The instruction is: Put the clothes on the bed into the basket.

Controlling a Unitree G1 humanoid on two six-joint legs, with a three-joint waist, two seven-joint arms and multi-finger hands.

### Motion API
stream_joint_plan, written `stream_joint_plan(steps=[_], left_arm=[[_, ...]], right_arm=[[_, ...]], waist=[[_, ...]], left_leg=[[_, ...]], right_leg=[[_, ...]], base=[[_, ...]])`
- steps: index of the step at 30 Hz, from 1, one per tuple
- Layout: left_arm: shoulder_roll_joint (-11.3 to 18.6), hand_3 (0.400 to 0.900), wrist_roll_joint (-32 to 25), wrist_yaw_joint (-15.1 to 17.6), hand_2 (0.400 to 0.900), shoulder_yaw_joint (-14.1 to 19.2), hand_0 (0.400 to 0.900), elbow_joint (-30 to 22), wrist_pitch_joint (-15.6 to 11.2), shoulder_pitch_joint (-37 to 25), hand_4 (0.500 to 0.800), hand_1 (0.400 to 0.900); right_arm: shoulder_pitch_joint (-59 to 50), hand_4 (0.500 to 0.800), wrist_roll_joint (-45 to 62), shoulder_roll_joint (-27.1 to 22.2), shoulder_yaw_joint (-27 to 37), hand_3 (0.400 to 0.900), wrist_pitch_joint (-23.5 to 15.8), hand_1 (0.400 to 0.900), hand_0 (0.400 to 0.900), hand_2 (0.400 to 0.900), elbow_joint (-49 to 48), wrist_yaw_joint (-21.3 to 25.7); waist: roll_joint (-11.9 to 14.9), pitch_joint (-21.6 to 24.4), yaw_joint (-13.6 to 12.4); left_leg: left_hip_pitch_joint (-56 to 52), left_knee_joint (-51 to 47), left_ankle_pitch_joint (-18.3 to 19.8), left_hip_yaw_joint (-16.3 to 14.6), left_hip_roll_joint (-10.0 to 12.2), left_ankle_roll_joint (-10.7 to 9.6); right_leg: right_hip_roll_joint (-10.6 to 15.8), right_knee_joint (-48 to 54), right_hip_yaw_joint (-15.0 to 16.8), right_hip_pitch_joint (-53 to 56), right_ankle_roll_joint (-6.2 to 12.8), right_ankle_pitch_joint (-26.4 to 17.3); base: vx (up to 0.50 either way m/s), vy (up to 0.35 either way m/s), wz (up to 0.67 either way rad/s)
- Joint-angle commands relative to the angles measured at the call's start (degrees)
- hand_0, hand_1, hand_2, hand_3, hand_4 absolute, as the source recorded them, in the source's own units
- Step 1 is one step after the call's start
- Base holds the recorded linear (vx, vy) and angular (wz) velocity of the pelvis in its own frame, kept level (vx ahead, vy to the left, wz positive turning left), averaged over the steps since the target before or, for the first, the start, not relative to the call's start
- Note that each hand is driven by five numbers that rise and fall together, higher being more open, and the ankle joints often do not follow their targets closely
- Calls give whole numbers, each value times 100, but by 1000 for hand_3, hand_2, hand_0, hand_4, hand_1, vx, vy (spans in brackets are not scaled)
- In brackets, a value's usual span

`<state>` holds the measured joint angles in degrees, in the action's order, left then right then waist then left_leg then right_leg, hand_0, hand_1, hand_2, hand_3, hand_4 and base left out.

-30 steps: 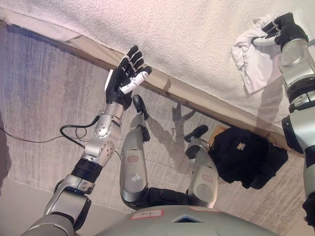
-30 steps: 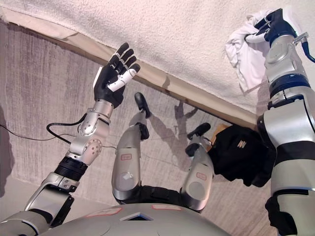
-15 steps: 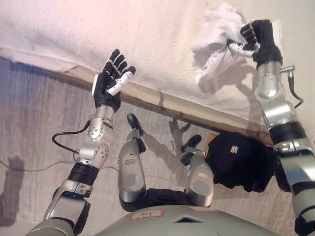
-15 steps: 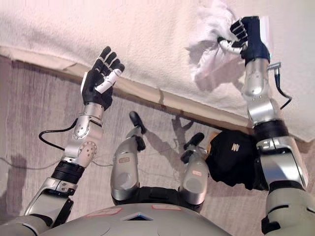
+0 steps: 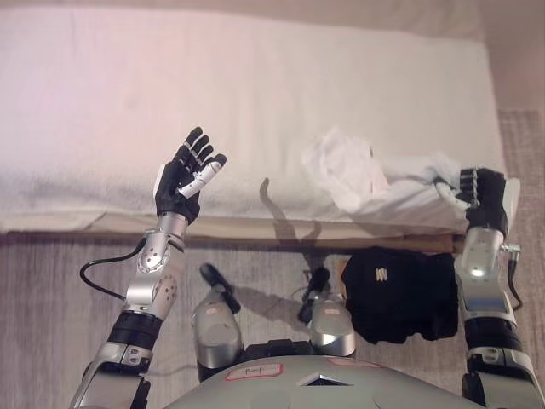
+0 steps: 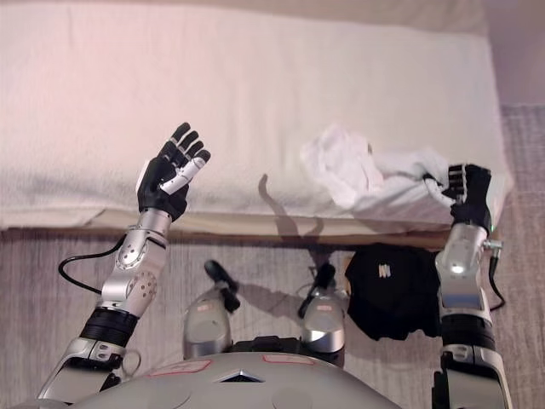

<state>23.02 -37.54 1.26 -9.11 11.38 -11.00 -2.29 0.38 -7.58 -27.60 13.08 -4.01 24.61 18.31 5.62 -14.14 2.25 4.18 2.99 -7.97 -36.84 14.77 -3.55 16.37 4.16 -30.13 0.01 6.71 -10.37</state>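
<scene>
A white garment (image 5: 375, 183) trails from my raised right hand over the near right edge of the white bed (image 5: 255, 94). My right hand (image 5: 482, 189) is shut on its right end, at the bed's right corner. My left hand (image 5: 183, 175) is open and empty, raised over the bed's near edge at the left. A black garment (image 5: 400, 294) lies over the basket below the bed edge, beside my right arm. The basket is mostly hidden beneath the black garment.
The bed's beige base (image 5: 102, 223) runs across the view below the cover. Grey carpet (image 5: 51, 298) lies in front of the bed. The bed's left and middle (image 6: 128, 94) hold nothing but the white cover.
The camera has swung, so the bed now lies level. My right hand has pulled the white garment towards the bed's near right edge. My left hand stays raised and open.
</scene>
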Motion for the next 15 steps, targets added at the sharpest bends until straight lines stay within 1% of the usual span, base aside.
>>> stream_joint_plan(steps=[1, 3, 4, 6, 7, 10, 15], left_arm=[[-122, 900, 306, -304, 900, 250, 900, -336, -414, -126, 800, 900], [-135, 900, 309, -366, 900, 337, 900, -348, -392, -11, 800, 900], [-140, 900, 309, -372, 900, 341, 900, -356, -388, 7, 800, 900], [-161, 900, 311, -433, 900, 355, 900, -334, -380, 47, 800, 900], [-180, 900, 309, -447, 900, 359, 900, -324, -368, 65, 800, 900], [-195, 900, 291, -521, 900, 337, 900, -325, -355, 47, 800, 900], [-224, 900, 252, -564, 900, 359, 900, -281, -357, 8, 800, 900]], right_arm=[[-8, 500, 130, -689, 562, 400, -335, 400, 400, 400, 168, 159], [127, 500, 285, -705, 638, 400, -286, 400, 400, 400, 582, 77], [134, 500, 293, -717, 633, 400, -294, 400, 400, 400, 591, 69], [219, 500, 440, -756, 715, 400, -269, 400, 400, 400, 1051, 43], [257, 500, 524, -792, 751, 400, -238, 400, 400, 400, 1192, 4], [308, 500, 859, -939, 843, 400, -218, 400, 400, 400, 2011, -87], [309, 500, 1257, -1129, 950, 400, -208, 400, 400, 400, 2791, -221]], waist=[[-281, 536, 49], [-294, 588, 97], [-294, 592, 82], [-309, 623, 104], [-319, 630, 126], [-389, 663, 165], [-521, 692, 179]], left_leg=[[-243, 222, 438, 141, 259, -456], [-374, 137, 417, 38, 234, -447], [-402, 112, 408, 14, 225, -449], [-468, 35, 374, -2, 196, -441], [-491, 14, 351, -22, 198, -453], [-508, -118, 243, 2, 199, -494], [-504, -140, 177, 22, 253, -540]], right_leg=[[142, 52, -206, 324, 497, 44], [133, 50, -123, 313, 488, 32], [136, 50, -102, 313, 489, 31], [133, 40, -97, 336, 474, 37], [132, 34, -101, 343, 468, 44], [97, 49, -157, 375, 451, 76], [24, 52, -236, 448, 411, 155]], base=[[-25, -11, -35], [-4, -10, -31], [0, -15, -28], [3, -34, -14], [7, -59, -6], [0, -60, 2], [12, -53, 2]])
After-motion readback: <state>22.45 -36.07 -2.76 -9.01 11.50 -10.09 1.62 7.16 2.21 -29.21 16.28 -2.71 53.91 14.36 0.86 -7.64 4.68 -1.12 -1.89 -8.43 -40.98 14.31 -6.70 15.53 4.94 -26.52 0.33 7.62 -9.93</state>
